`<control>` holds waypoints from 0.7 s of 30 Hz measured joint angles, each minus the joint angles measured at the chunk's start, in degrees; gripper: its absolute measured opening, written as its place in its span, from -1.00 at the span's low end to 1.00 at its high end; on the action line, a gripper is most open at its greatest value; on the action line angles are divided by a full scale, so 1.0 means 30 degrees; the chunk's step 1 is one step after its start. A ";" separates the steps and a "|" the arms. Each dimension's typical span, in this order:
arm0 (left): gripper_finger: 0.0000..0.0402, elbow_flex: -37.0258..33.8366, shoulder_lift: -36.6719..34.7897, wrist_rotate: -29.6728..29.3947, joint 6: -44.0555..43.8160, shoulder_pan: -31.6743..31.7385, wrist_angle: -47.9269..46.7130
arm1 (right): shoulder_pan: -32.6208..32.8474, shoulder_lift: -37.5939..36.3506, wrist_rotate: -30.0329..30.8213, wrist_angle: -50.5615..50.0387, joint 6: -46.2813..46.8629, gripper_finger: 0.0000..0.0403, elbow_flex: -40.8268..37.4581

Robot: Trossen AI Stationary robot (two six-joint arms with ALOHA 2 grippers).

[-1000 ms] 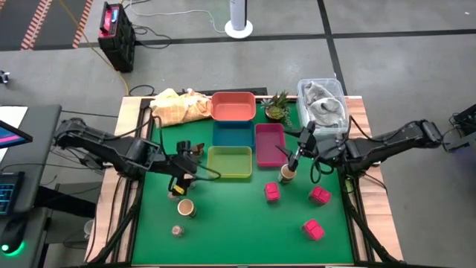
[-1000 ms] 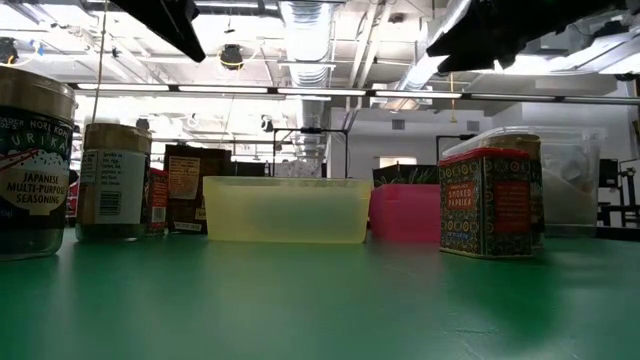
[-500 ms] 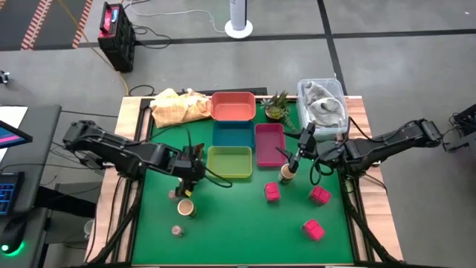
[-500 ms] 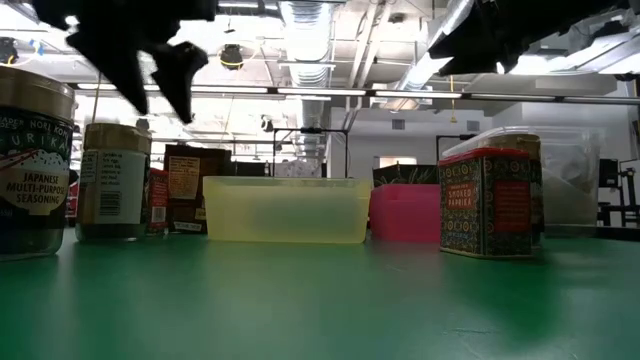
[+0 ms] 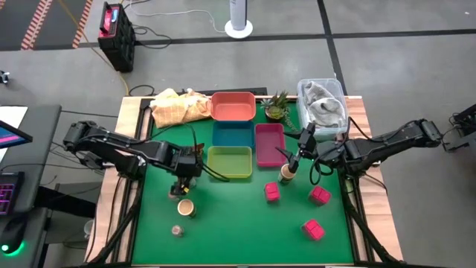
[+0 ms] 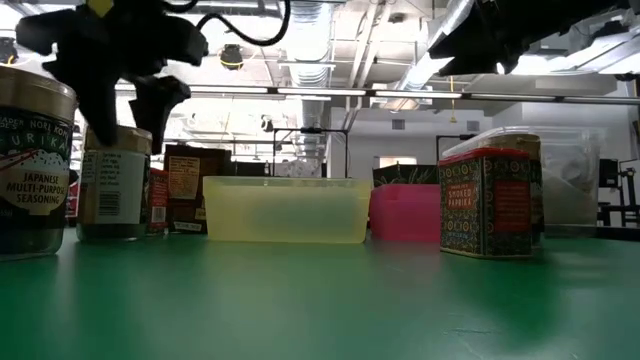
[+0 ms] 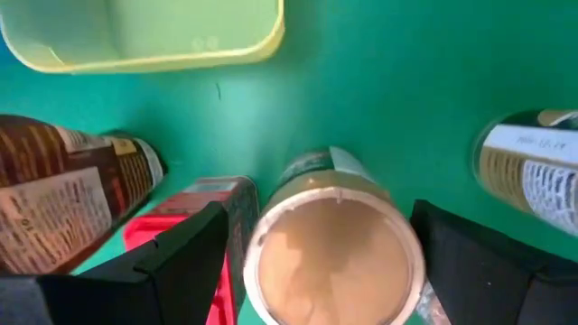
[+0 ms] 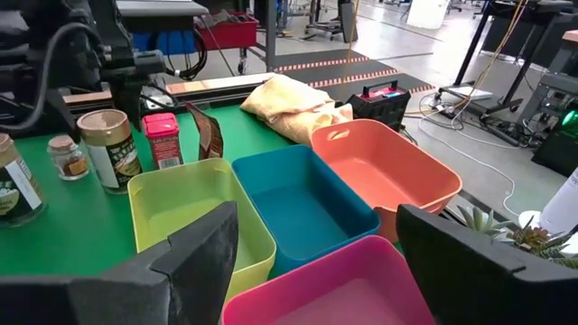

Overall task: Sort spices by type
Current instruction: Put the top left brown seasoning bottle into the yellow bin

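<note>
Nearest the front edge of the counter (image 5: 245,238) stand a tiny brownish jar (image 5: 177,231) and a pink packet (image 5: 313,229), well apart. A little farther in are a round cream-topped jar (image 5: 186,208) and two more pink packets (image 5: 272,192).

Just behind that jar is the change. The left hand (image 5: 182,179), which was high a second ago, has come down over a second cream-lidded jar (image 7: 330,262). Its fingers have spread apart and stand either side of the lid without touching it. That looks like the approach to a grasp, so this jar is probably the next spice to be sorted. No spice shows in a tray yet.

A red tin (image 7: 181,226) stands just beside that jar, with a dark brown pouch (image 7: 63,203) near it. One finger may catch the tin as the hand closes.

The right hand (image 5: 292,162), fingers also apart and empty, hovers by another jar (image 5: 286,174) in front of the pink tray (image 5: 269,141).

Beyond lie the yellow tray (image 5: 230,161), then the blue tray (image 5: 233,134) and the orange tray (image 5: 233,106). A potted plant (image 5: 277,106), a yellow cloth (image 5: 178,106) and a clear bin (image 5: 323,104) sit along the far edge.
</note>
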 joint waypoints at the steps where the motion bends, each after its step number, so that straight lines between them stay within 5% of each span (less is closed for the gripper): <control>1: 0.65 -0.0127 -0.0002 0.0000 0.0000 0.0000 -0.0002 | 0.0000 0.0000 0.0001 0.0000 0.0003 0.62 0.0000; 7: 0.63 -0.0728 0.0000 -0.0051 0.0155 0.0000 -0.0048 | 0.0000 0.0000 -0.0003 0.0000 0.0051 0.62 0.0000; 13: 0.33 -0.0734 -0.0007 -0.0151 0.0359 0.0000 0.0222 | 0.0000 0.0000 -0.0003 0.0000 0.0051 0.62 0.0000; 21: 0.33 0.0292 -0.0007 -0.0288 0.0789 -0.0007 -0.0248 | 0.0000 0.0000 -0.0010 0.0000 0.0204 0.62 0.0000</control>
